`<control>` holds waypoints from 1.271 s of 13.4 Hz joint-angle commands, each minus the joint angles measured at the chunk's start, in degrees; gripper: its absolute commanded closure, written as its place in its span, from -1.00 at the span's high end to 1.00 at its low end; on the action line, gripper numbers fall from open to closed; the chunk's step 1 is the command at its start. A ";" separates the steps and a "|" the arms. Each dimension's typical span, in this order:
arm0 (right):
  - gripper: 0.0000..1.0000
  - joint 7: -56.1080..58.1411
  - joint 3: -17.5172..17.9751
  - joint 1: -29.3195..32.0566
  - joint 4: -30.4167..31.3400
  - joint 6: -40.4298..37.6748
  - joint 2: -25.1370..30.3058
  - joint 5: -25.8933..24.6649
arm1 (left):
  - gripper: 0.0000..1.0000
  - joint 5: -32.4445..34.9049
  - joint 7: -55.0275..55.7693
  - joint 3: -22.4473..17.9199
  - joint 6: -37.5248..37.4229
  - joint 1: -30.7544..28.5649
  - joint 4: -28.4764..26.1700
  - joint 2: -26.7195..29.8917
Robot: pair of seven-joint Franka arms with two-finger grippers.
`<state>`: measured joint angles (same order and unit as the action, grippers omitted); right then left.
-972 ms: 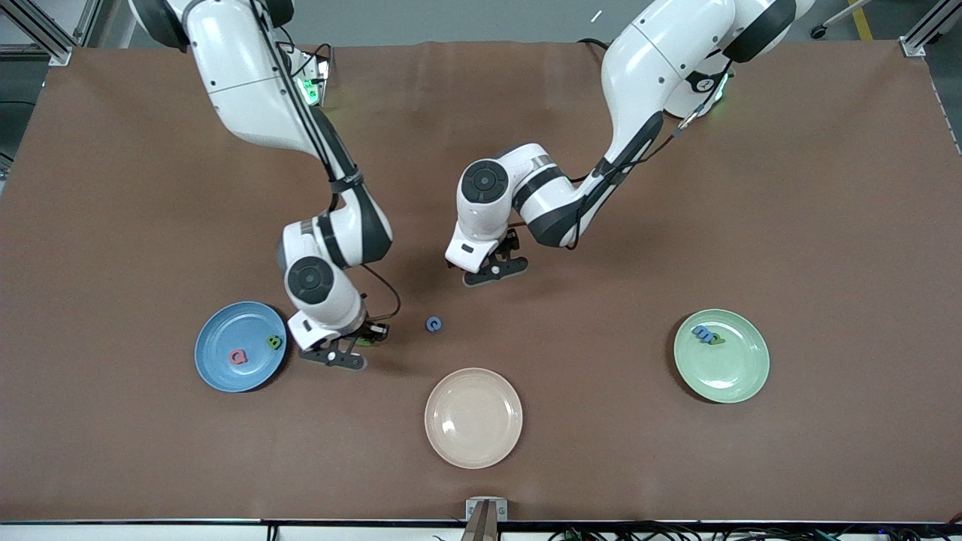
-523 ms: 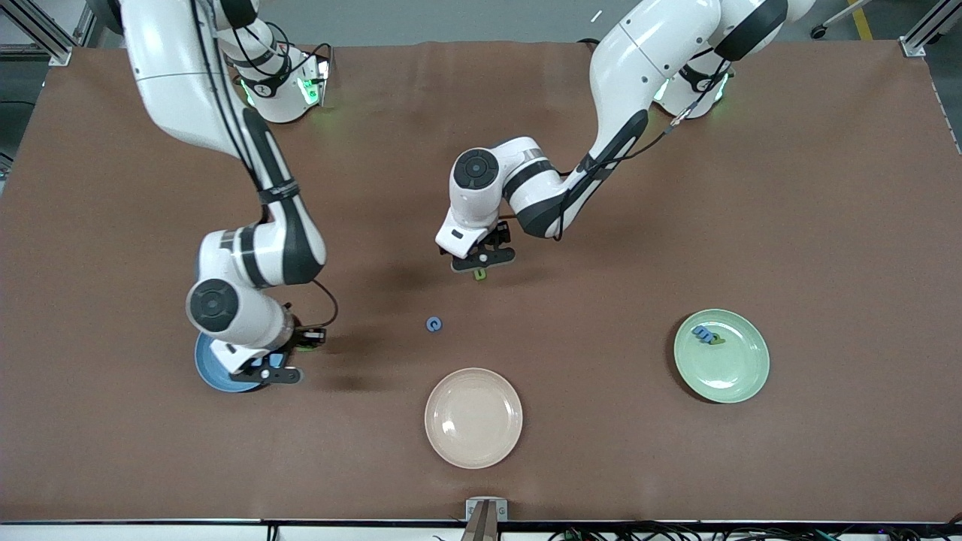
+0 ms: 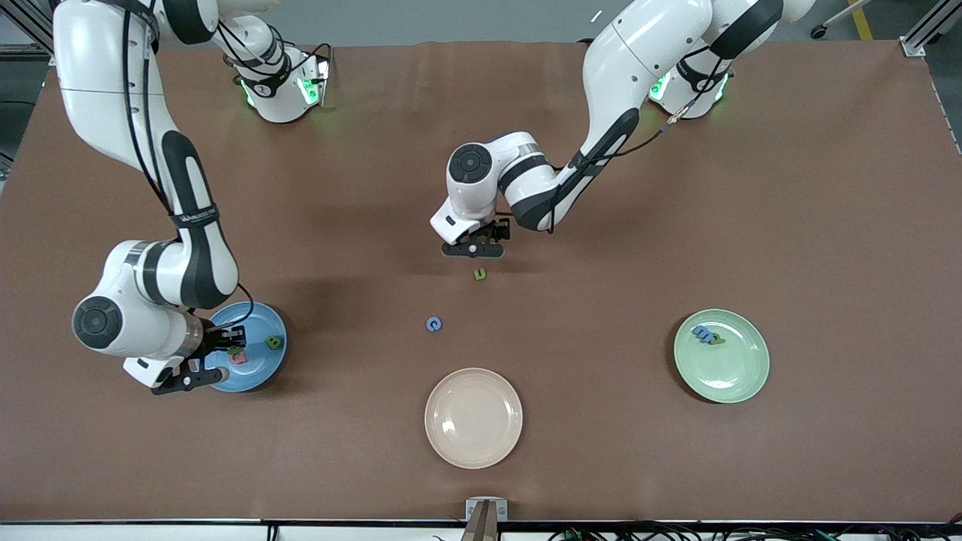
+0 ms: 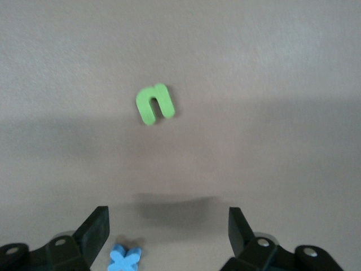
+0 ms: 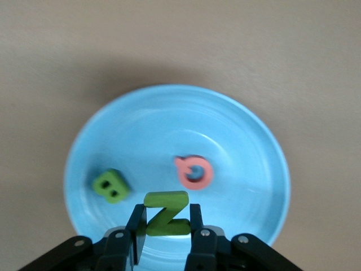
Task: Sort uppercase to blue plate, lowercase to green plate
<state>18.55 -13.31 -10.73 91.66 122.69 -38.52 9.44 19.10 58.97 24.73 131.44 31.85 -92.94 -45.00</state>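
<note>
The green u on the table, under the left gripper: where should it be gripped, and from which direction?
The green u lies flat on the bare table, so a grasp from straight above looks best. The open left gripper would likely close across its two outer straight sides, which are parallel. The blue x lies apart from it, nothing crowds it.

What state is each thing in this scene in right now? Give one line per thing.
Right gripper: shut on the green foam N, over the light-blue round plate.
Left gripper: open, empty, above the blue foam x.
Green foam u: flat on the table.
Blue foam G: flat on the table, unsorted.
Pink-red foam Q and green foam B: lying in the light-blue round plate.
Cream round plate: empty.
</note>
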 commanded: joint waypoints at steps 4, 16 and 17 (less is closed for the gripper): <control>1.00 0.26 1.44 -1.04 0.81 0.27 0.55 0.31 | 0.66 0.86 -4.91 3.30 -3.74 -3.02 -7.60 5.89; 1.00 -49.11 2.58 -23.44 0.45 10.79 -0.41 5.94 | 0.36 2.43 -5.88 4.10 3.47 -5.92 -11.48 4.84; 1.00 -51.75 2.58 -25.28 0.54 12.47 -1.29 5.94 | 0.35 2.70 -5.88 4.10 3.47 -6.09 -11.56 4.83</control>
<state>-28.26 -10.13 -33.18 91.24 131.73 -38.71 14.39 20.21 53.75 28.20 133.61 26.87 -103.18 -40.66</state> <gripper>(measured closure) 0.000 0.317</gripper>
